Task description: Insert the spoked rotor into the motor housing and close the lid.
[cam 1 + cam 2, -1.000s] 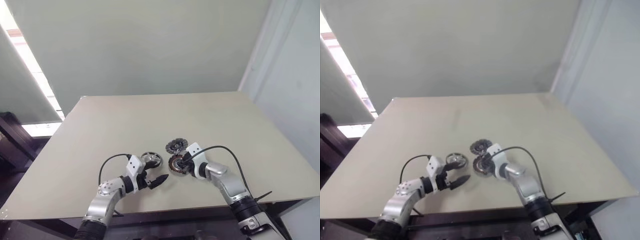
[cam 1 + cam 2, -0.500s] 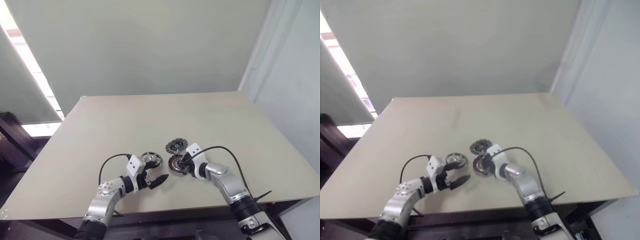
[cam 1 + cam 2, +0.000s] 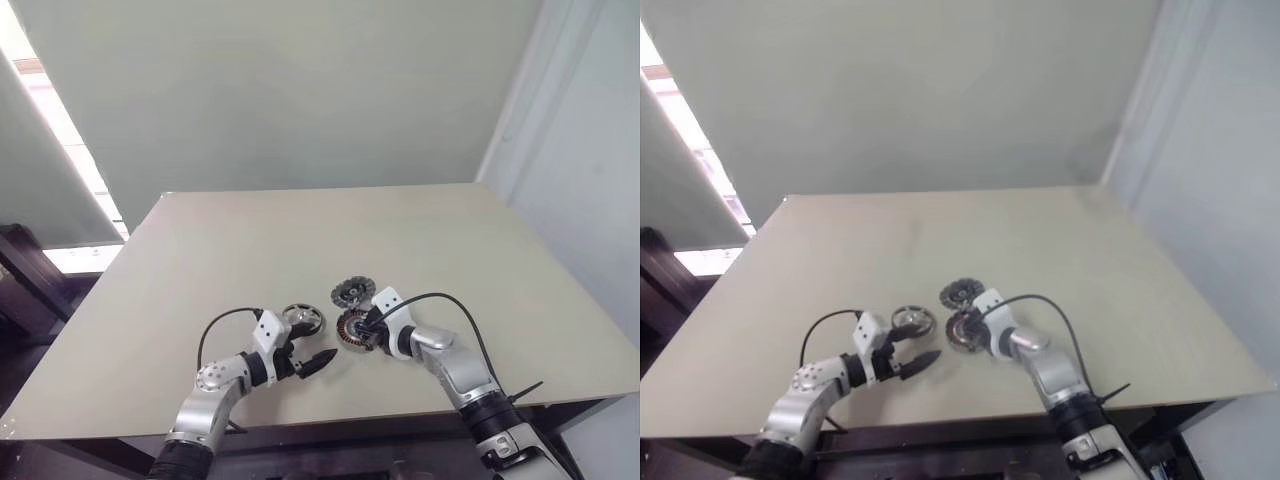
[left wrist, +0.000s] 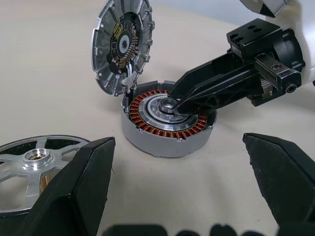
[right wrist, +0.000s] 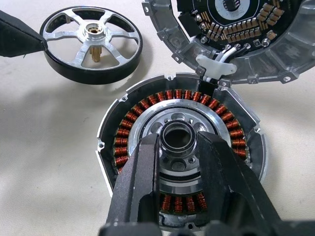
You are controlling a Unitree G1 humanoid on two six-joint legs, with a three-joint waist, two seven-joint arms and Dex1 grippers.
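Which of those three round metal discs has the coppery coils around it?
The motor housing, the middle disc under the right gripper. The spoked rotor is silver-spoked and the lid dull grey.

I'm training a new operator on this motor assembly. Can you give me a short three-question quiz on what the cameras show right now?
1. True or false: the spoked rotor already sits inside the motor housing.
2. What do the right gripper fingers close on? A) the small ring at the housing's centre B) the rotor C) the lid
3. Fill in: the left gripper is ____, holding nothing.

Key: 1 false, it lies on the table beside the housing; 2 A; 3 open.
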